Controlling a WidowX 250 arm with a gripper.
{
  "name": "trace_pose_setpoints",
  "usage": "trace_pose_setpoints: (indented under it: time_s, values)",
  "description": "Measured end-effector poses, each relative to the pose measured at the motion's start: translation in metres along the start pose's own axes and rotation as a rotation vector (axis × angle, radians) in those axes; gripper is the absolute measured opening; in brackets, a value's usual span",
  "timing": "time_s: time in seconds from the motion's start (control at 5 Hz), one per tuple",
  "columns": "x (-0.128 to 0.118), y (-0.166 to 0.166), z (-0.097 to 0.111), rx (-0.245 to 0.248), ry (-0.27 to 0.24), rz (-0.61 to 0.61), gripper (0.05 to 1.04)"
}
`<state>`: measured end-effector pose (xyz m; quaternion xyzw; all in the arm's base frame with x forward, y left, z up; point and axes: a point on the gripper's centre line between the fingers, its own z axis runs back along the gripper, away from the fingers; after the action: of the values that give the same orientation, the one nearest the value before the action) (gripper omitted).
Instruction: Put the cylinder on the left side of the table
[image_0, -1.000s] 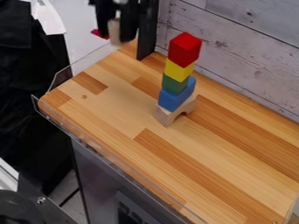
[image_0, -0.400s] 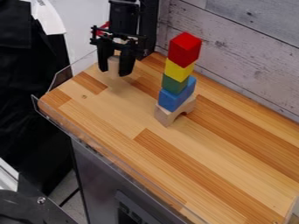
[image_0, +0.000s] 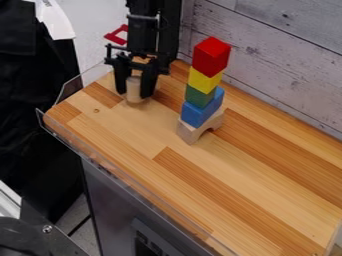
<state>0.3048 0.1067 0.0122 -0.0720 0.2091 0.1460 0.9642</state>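
The cylinder (image_0: 134, 88) is clasped in our end effector (image_0: 134, 94), long axis upright, matching its downward hang (handy, we judge, for a straight release), on or just above the left part of the bench (image_0: 123, 131), beside the block tower (image_0: 200, 97).

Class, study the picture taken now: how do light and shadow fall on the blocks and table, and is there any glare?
In the camera view, the red block's faces differ in shade; also there, shadows on the wooden table look soft, thin pale glints line the clear guard, and the wooden cylinder looks bright against the dark gripper.
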Motion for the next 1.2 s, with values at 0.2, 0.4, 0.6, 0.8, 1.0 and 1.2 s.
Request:
trace_pose_setpoints:
  time_s: [0.2, 0.4, 0.6, 0.8, 1.0, 1.2]
  values:
    - [0.002, 0.000, -0.006, -0.047, -0.022, 0.025, 0.548]
    - [0.005, 0.002, -0.006, -0.060, -0.038, 0.031, 0.588]
    - [0.004, 0.002, -0.007, -0.058, -0.033, 0.024, 0.906]
    - [-0.005, 0.004, 0.013, -0.031, -0.084, 0.035, 1.003]
    - [-0.025, 0.002, 0.060, -0.019, -0.189, 0.025, 0.999]
    - [-0.044, 0.004, 0.093, -0.003, -0.267, -0.007, 0.999]
